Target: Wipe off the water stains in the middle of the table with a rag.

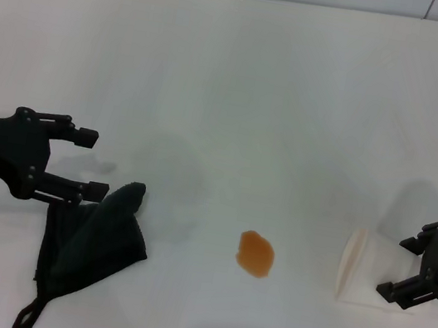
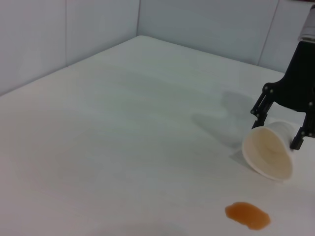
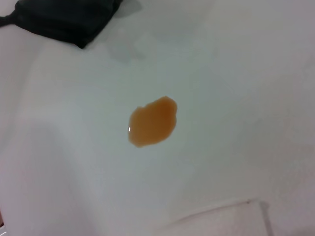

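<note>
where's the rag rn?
In the head view, the rag lies on the table at the robot's left, beside the left gripper, left of the water stains.

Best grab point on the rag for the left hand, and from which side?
Probably the raised fold at the top of the rag, nearest the left hand, coming down from above. The cloth lies bunched on the table and peaks there, so the open fingers get bulk to pinch. The thin loop at its near corner is flat and would likely slip.

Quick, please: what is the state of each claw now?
Left claw: open, just above the rag, holding nothing.
Right claw: closed around the tipped paper cup.
</note>
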Robot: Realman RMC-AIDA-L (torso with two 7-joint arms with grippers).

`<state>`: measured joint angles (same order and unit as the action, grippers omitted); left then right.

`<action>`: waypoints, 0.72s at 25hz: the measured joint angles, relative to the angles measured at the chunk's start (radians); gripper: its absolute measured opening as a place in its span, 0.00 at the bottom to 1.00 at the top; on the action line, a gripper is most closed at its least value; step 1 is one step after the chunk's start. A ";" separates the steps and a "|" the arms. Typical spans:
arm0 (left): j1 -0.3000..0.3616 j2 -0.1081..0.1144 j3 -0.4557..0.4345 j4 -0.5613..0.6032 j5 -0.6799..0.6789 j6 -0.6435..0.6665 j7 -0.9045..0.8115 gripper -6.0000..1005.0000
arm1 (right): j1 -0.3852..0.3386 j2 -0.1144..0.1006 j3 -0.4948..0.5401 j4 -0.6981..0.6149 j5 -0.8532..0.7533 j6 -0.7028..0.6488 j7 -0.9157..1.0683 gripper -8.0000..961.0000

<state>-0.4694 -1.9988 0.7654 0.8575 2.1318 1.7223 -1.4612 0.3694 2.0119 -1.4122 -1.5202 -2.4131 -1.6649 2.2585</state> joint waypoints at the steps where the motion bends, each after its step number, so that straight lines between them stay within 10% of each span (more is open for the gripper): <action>1: 0.000 0.000 0.000 0.000 0.000 0.000 0.000 0.88 | 0.000 0.000 -0.001 0.000 -0.001 0.001 0.000 0.80; 18: 0.000 0.000 0.000 0.000 0.000 -0.003 0.000 0.88 | 0.007 0.001 -0.005 -0.013 -0.051 -0.009 0.038 0.79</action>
<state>-0.4693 -1.9987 0.7654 0.8575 2.1315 1.7195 -1.4612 0.3764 2.0126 -1.4172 -1.5333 -2.4638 -1.6741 2.2967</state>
